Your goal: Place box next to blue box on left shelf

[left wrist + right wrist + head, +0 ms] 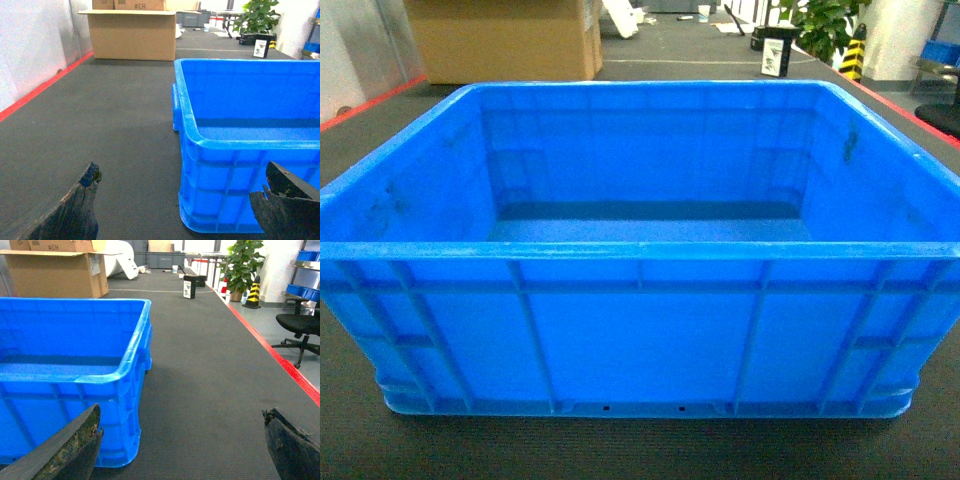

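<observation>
The box [640,330] is a large open-topped bright blue crate with ribbed sides, empty, standing on dark grey matting right in front of me. In the left wrist view its near left corner [200,175] lies between the wide-apart fingers [75,210] of my left gripper [182,170], which is open and holds nothing. In the right wrist view the box's near right corner [120,405] sits just inside my open right gripper [181,412], whose fingers [75,445] are empty. Neither gripper shows in the head view. The left shelf and the other blue box are out of view.
A big open cardboard carton [505,40] stands behind the crate at the left. Red floor lines [280,360] edge the matting on both sides. A potted plant [242,265], a striped cone [254,292] and an office chair [300,325] stand at the far right.
</observation>
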Motion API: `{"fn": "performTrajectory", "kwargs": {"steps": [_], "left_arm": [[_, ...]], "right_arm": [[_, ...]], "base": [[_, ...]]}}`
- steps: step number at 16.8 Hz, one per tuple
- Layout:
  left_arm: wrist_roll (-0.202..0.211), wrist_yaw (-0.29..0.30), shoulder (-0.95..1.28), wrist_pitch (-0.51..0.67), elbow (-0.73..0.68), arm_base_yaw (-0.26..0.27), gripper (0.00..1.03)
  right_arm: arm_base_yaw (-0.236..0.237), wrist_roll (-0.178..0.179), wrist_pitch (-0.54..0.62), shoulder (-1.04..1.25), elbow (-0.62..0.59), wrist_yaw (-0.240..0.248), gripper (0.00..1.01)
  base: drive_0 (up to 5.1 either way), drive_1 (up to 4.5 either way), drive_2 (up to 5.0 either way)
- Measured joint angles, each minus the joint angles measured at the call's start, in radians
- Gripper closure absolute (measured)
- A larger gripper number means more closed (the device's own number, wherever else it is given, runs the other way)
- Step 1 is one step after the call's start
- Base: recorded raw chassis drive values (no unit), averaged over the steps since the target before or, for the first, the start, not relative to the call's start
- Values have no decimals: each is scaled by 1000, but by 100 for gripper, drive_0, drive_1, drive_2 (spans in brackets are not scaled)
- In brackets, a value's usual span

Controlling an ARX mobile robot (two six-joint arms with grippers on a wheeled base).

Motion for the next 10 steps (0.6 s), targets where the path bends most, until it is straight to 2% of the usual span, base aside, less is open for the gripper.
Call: {"fn": "performTrajectory", "kwargs": {"steps": [10], "left_arm": [[0, 0, 0, 0, 0, 0, 5]], "right_arm": [[0, 0, 0, 0, 0, 0, 3]], "base": [[0, 0, 0]]}}
